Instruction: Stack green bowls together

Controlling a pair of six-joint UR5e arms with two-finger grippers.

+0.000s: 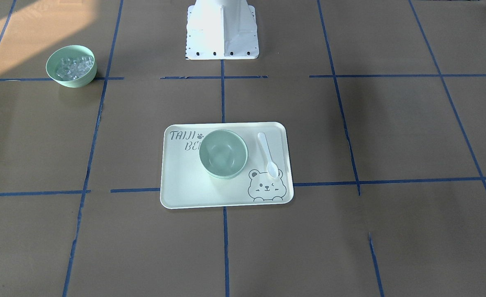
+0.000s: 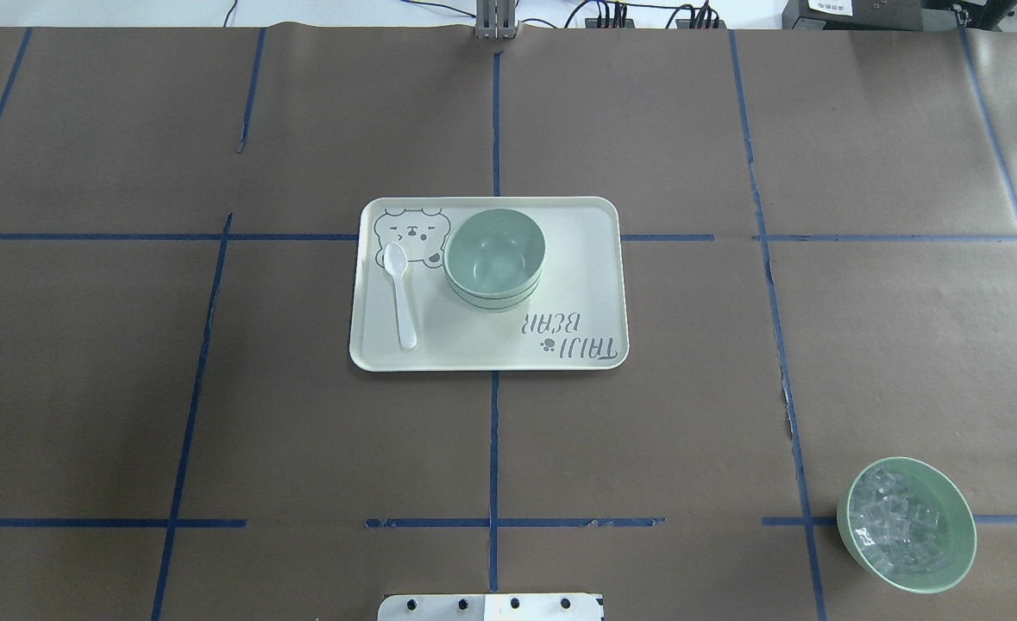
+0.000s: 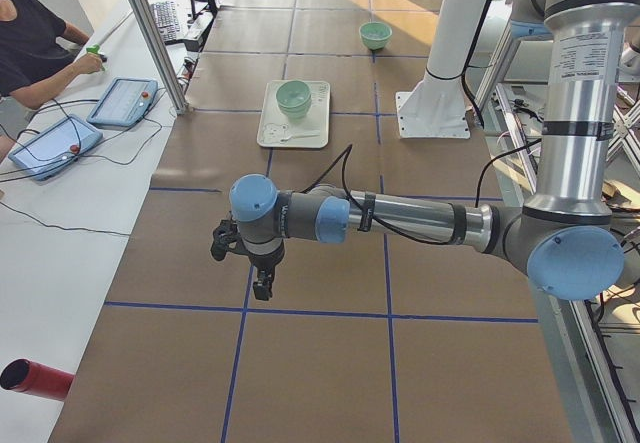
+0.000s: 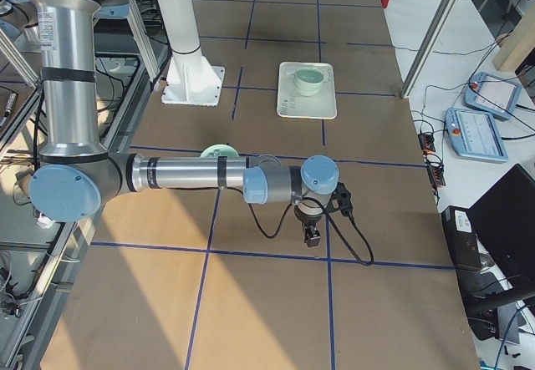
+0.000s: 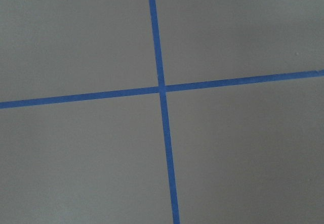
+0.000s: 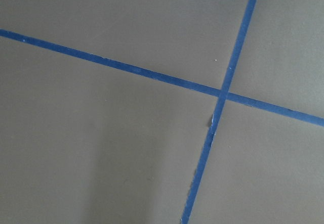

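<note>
Green bowls: I am seeing the green bowls [image 2: 494, 250] nested into one upright stack, mouth up. Layered rims are showing under the top one, but I cannot count them with certainty.
Stack position: It is sitting on the tray [image 2: 473, 358], around its middle, just beside the printed bear face.
Tray: It is lying flat around the middle of the desk, a little toward the edge opposite the robot, its long sides running parallel to that edge.
Spoon [image 2: 402, 297]: A white spoon is lying on the tray on the robot's left of the stack, close to it but not touching, its scoop overlapping the bear print.
Ice bowl [image 2: 907, 524]: A separate green bowl holding clear cubes is standing near the robot's edge toward the right end of the desk, well apart from the tray.
Left gripper [image 3: 262, 291]: It is hanging over the left end of the desk, pointing down, well apart from the tray. I cannot tell how far its fingers are parted, but they are holding nothing.
Right gripper [image 4: 311, 238]: It is hanging likewise over the right end, pointing down. I cannot tell its opening, but it is also holding nothing.
Wrist cameras: Both are showing only brown paper and crossing blue tape [image 5: 162, 88].
</note>
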